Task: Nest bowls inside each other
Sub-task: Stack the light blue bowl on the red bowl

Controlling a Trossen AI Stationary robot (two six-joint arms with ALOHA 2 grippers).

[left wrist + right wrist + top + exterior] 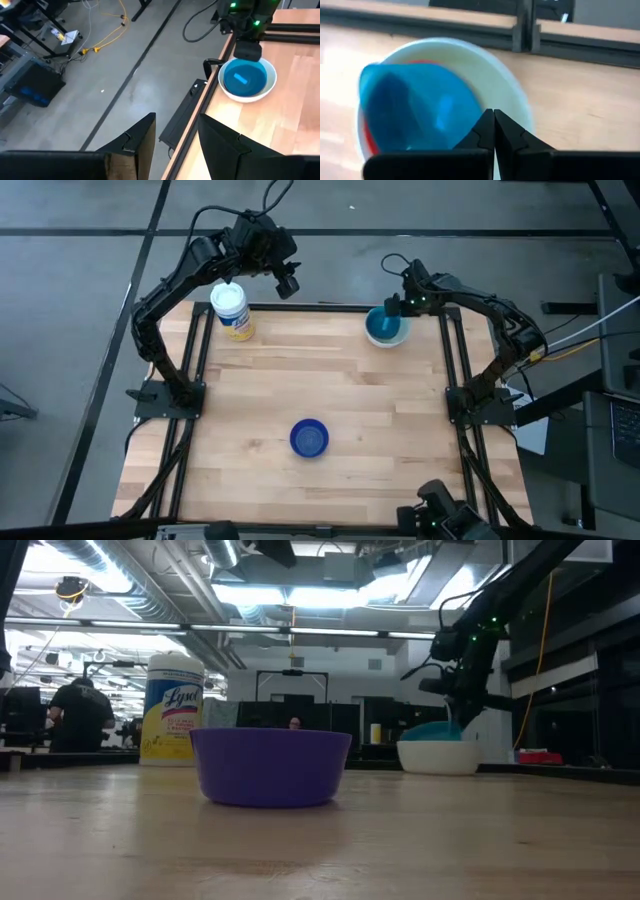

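A white bowl (403,338) stands at the table's far right with a teal bowl (415,110) inside it. A sliver of a red bowl (422,62) shows between the two. The teal bowl sits tilted, one side raised above the white rim (432,730). My right gripper (493,114) is shut and points steeply down at the stack's far rim. A dark blue bowl (309,438) rests on its base alone near the table's front middle. My left gripper (177,135) is open with nothing between its fingers, raised above the far left edge (287,283). My right gripper comes at the stack from above with shut fingertips, right at the teal bowl's rim (470,122). I cannot tell whether they touch the rim.
A white-lidded jar with a yellow label (232,310) stands at the far left corner, under my left arm. Black frame rails (455,360) run along the table's sides. Bare wood lies between the blue bowl and the stack. People show in the room behind (75,715).
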